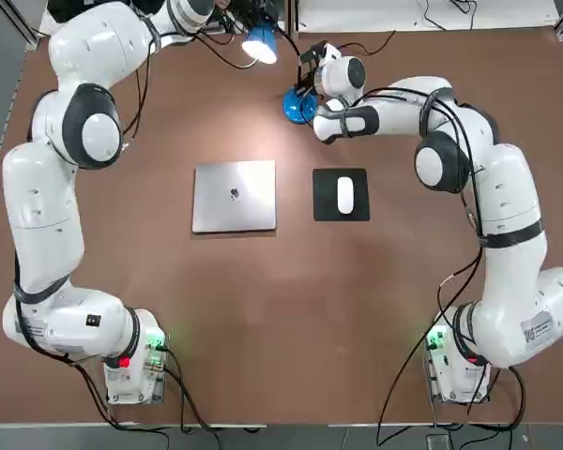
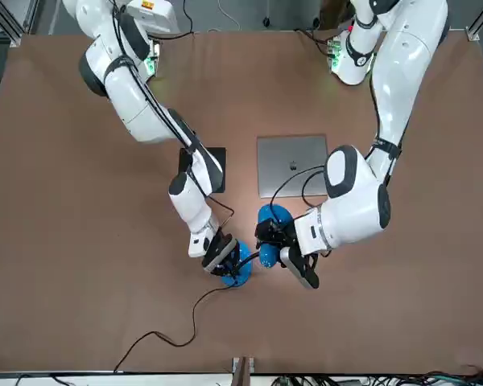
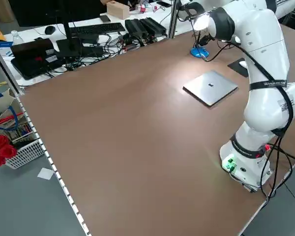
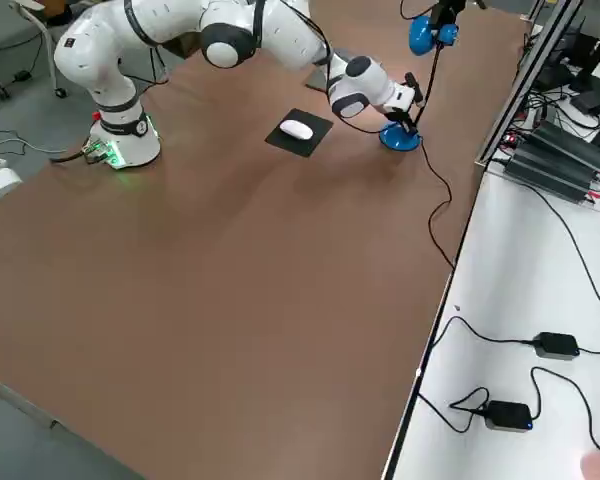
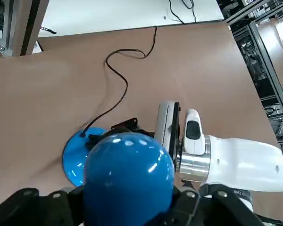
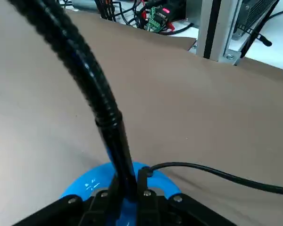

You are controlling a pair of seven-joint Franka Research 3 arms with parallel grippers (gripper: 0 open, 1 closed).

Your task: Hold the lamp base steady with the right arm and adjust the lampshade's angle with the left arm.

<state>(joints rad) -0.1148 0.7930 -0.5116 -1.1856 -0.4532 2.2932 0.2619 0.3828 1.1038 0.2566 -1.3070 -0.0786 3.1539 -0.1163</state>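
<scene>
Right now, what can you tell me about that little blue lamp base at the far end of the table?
The lamp base is a small, round, glossy blue disc lying flat on the brown table. A thin black bendy stem rises from its middle, and a black cord trails away from it. The right hand is shut low around the stem, just above the disc.

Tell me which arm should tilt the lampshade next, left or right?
Left. The left tool sits around the lampshade, up at the gooseneck's top. The right tool is down low, shut at the foot of the stem on the lamp base, so it should probably keep holding that steady.
</scene>
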